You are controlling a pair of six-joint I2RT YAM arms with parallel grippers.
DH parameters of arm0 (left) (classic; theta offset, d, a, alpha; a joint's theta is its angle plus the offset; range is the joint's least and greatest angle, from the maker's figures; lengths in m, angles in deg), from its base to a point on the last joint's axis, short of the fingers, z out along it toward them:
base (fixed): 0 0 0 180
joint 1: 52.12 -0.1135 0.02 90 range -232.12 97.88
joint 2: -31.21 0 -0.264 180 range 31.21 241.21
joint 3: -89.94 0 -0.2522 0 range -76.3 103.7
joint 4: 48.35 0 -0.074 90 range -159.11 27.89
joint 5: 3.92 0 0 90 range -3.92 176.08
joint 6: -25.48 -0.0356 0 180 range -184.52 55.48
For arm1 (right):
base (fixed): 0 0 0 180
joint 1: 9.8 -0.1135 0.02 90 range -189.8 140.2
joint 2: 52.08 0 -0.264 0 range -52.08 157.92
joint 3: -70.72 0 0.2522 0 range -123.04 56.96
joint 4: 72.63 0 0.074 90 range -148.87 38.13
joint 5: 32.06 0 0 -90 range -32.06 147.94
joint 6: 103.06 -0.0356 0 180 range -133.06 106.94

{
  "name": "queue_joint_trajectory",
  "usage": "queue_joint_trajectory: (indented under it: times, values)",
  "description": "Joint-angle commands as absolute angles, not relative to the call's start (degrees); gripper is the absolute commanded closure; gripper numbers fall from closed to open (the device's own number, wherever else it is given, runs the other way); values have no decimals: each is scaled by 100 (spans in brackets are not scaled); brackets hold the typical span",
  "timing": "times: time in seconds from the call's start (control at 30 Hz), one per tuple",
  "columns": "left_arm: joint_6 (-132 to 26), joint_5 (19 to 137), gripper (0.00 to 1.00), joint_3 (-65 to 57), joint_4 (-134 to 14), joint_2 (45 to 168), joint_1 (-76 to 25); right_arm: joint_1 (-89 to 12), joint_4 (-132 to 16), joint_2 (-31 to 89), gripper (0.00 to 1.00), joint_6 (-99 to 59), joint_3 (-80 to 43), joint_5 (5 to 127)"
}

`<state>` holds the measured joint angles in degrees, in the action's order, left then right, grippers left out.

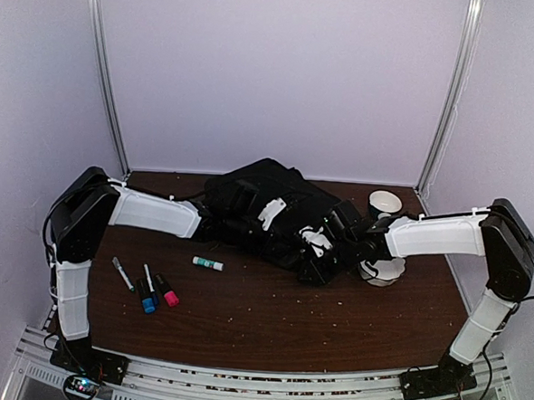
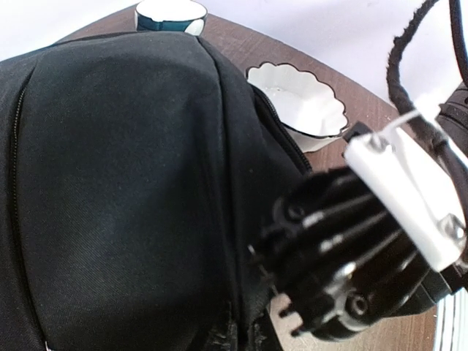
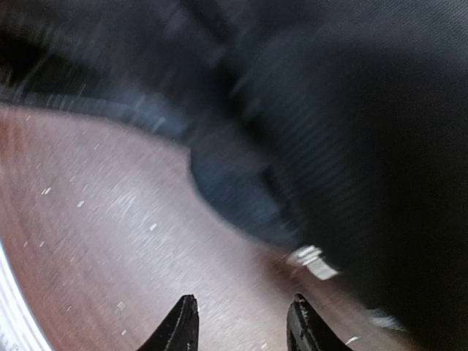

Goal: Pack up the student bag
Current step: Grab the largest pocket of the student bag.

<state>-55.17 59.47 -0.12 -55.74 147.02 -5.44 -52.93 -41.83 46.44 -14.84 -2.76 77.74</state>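
The student bag (image 1: 266,209), a large black backpack, lies in the middle of the brown table. It also fills the left wrist view (image 2: 124,183). My left gripper (image 1: 209,224) is pressed into the bag's near side, shut on the bag. Its fingers are against the fabric by a seam. My right gripper (image 1: 325,255) is at the bag's near right corner. In the blurred right wrist view it (image 3: 241,325) is open just above the bare table, with nothing between the fingertips. A silver zipper pull (image 3: 313,262) shows at the bag's edge just ahead of it.
A white-and-black marker (image 1: 122,273), a blue one (image 1: 148,294), a pink one (image 1: 167,291) and a green-and-white glue stick (image 1: 207,263) lie front left. A cup (image 1: 385,203) and a scalloped white bowl (image 1: 385,271) stand right of the bag. Walls enclose the back and sides.
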Motion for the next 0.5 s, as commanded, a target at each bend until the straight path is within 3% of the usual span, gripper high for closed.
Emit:
queue_joint_trajectory:
  times: [0.0,0.47]
  values:
    - [-5388,5658,100,78,-4791,14718,-618,-5334,-4619,4688,59,-1619,-326,7110]
    - [-5258,5479,100,35,-4649,14785,-635,-5332,-5164,4840,60,-1577,-560,6850]
